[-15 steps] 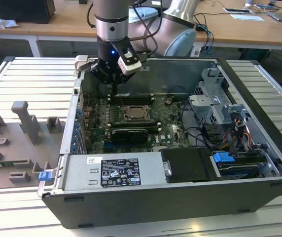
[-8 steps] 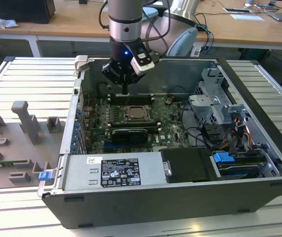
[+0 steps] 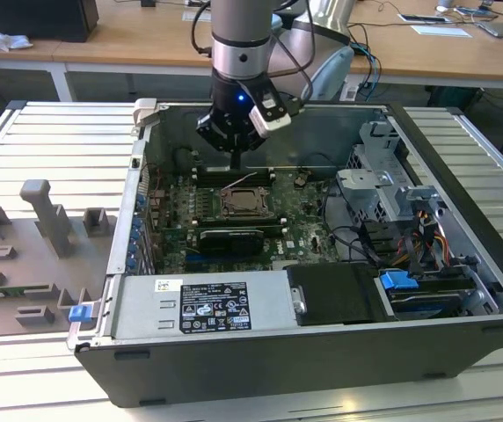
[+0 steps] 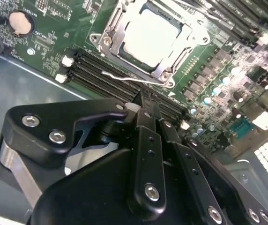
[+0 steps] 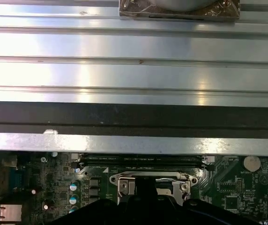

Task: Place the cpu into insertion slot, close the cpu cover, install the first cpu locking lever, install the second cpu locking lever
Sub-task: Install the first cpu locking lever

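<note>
The cpu (image 4: 152,35) lies in the insertion slot (image 3: 245,204), its pale silvery top showing through the cut-out of the cpu cover (image 4: 109,33), which lies flat over it. A thin wire locking lever (image 4: 120,77) sticks up at the socket edge that faces my gripper, and it is not latched. My gripper (image 4: 144,99) is shut with nothing between its fingers. Its tip hovers over the memory slots (image 4: 101,70), just beside that lever. In the exterior view the gripper (image 3: 236,161) points down just behind the socket. The socket (image 5: 148,183) also shows in the first wrist view.
The open computer case has metal walls (image 3: 146,149) around the motherboard. A black card (image 3: 231,237) sits in front of the socket. A power supply (image 3: 207,306) and a drive cage with cables (image 3: 410,229) fill the front and the exterior view's right. Grey fixtures (image 3: 45,220) stand on the table.
</note>
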Controlling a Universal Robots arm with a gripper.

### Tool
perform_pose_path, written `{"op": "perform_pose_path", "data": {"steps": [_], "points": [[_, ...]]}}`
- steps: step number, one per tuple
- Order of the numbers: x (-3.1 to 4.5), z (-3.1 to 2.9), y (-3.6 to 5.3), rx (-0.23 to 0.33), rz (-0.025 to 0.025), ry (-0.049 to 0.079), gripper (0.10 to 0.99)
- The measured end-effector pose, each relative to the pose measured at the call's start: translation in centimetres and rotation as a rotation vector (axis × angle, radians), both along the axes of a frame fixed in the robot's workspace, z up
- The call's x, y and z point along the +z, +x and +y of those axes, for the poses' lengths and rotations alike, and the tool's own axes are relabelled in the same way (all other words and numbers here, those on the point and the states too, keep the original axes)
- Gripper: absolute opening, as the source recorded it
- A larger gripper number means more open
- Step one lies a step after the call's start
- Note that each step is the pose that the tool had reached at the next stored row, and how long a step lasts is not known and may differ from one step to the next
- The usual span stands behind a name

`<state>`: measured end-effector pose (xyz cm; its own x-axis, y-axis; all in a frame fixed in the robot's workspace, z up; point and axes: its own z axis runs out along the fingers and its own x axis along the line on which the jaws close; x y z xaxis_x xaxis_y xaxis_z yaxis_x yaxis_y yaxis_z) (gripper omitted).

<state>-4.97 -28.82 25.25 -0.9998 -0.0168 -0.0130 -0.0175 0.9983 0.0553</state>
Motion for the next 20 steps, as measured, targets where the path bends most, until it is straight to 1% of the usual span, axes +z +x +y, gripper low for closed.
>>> {"op": "perform_pose_path", "data": {"steps": [4, 6, 8, 10, 13, 17, 20], "points": [[-0.69, 0.01, 0.07, 0.002, 0.0003, 0.000, 0.106], [-1.02, 0.03, 0.13, 0.014, 0.0003, 0.000, 0.106], [-1.23, 0.06, 0.22, 0.031, 0.0003, 0.000, 0.106], [-1.38, 0.10, 0.44, 0.035, 0.0004, 0.000, 0.106], [-1.69, 0.28, 0.92, 0.035, 0.0003, 0.000, 0.106], [-2.18, 0.63, 1.23, 0.035, 0.0002, 0.000, 0.106], [-2.40, 0.82, 1.53, 0.035, 0.0002, 0.000, 0.106]]}}
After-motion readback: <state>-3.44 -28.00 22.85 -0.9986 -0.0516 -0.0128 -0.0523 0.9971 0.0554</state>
